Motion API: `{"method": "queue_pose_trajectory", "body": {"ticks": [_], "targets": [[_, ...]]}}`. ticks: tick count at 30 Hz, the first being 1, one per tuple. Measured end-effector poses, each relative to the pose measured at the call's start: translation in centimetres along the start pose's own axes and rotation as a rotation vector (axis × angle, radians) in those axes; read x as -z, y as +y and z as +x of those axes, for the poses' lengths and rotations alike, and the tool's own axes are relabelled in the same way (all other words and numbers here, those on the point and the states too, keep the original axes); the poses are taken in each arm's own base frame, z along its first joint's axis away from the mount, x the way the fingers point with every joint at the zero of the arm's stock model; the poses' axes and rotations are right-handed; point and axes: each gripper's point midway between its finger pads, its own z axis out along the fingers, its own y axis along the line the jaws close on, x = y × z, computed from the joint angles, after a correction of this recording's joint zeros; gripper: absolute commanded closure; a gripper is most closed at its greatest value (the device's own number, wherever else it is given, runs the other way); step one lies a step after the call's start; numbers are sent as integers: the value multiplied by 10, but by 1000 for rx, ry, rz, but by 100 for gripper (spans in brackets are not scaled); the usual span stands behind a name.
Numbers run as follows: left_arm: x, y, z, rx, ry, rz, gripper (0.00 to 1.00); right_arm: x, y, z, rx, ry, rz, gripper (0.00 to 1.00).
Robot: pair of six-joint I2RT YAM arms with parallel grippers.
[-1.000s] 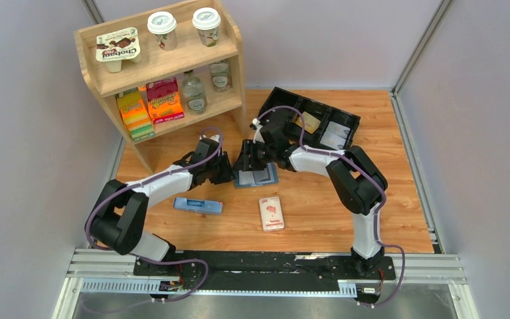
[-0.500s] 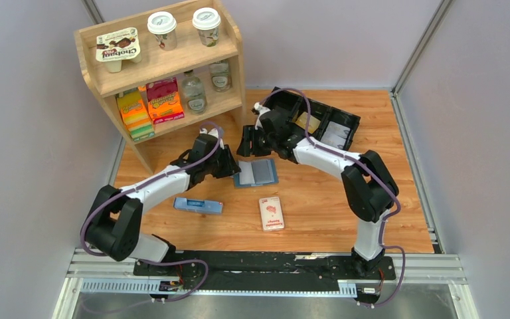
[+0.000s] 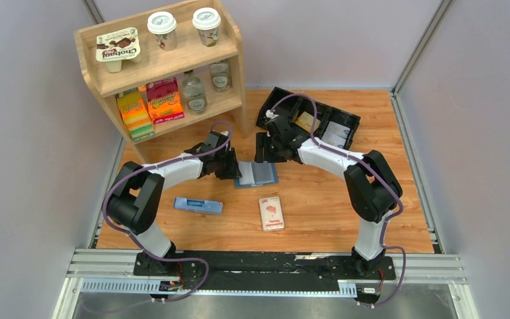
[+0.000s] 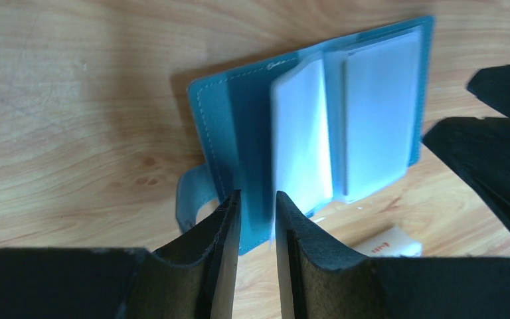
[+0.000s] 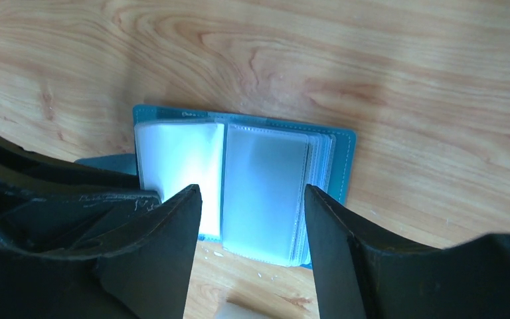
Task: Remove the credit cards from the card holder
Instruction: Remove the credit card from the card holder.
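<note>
I'm looking down on a wooden table [image 3: 319,199] walled in by plain grey panels. A wooden shelf [image 3: 163,66] stands at the far left with cups, bottles and bright boxes on it, and a black tray [image 3: 275,100] sits at the far edge. A tan-gold card [image 3: 303,121] lies in one of the tray's compartments. Nearer to me are a pale blue box [image 3: 198,205] and a white pack [image 3: 271,212], well apart from each other.

The card holder [image 3: 255,174] lies open and flat on the table between the two grippers. It has a light blue cover with stitched edges and a small strap at one side. Its clear plastic sleeves fan out from the spine and look pale and glary.

The left gripper [image 4: 257,199] is low at the holder's left panel. Its jaws are only a narrow slit apart, with the cover's edge showing in the gap, and I cannot tell whether they pinch it. The right gripper [image 5: 252,193] hangs above the sleeves with its jaws spread wide, grasping nothing.
</note>
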Motion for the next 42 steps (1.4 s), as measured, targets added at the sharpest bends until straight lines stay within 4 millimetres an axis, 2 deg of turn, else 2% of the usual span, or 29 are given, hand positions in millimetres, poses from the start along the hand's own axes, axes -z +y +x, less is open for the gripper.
{"method": "queue_pose_trajectory", "body": {"ticks": [5,13,27,42], "targets": [[-7,14,14,9,52,-54,68,-5,-1,17,-8,50,4,40],[-8,15,14,12,57,-55,69,-16,-7,43,-4,136,34,41],[-8,14,15,15,62,-52,71,-14,2,42,3,144,8,38],[-7,12,17,19,75,-34,71,-8,35,39,20,150,-90,29]]}}
